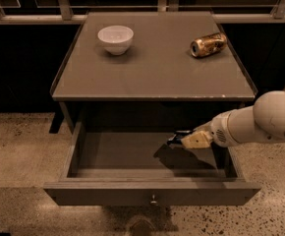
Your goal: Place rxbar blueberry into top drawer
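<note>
Plainly, the top drawer [108,192] stands pulled out from under the table [152,73], its grey floor open to view and its flat front panel nearest the camera, with a small metal knob [154,199] at the middle of that panel.

The robot's white arm [263,124] reaches in from the right edge of the view, over the drawer's right side wall. At its end, the gripper [185,139] hangs above the right part of the drawer's inside, below the table's front edge. Its pale fingers [197,140] are closed on the rxbar blueberry [174,138], which shows as a small dark flat thing sticking out to the left past the fingertips. The bar is held roughly level and is clear of the drawer floor; a dark shadow [182,159] of arm and bar lies on the floor beneath it. The wrapper's markings are too dim to make out.

On the tabletop, a white bowl [115,38] sits upright near the back left corner. A gold can [208,44] lies on its side near the back right, well apart from the bowl. The table rests on a speckled floor [19,146], with a railing and dark windows behind it.
</note>
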You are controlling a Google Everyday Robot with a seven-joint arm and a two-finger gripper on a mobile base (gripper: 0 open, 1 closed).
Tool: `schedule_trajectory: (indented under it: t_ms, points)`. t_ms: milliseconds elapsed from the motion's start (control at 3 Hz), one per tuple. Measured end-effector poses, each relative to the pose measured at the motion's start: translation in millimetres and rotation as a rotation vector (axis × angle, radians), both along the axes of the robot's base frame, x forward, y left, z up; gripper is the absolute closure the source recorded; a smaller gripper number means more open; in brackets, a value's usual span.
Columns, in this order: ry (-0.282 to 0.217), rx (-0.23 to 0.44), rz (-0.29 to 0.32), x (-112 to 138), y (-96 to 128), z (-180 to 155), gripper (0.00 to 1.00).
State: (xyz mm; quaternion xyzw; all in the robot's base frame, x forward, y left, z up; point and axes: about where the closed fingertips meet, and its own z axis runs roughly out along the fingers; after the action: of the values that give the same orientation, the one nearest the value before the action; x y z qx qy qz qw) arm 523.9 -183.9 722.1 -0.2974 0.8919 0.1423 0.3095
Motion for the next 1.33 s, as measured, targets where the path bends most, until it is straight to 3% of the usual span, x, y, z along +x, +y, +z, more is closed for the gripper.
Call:
schedule_trajectory:
  t_ms: [1333]
  points:
    - [0.001, -0.007, -0.072, 15, -25, -49, 1.00]
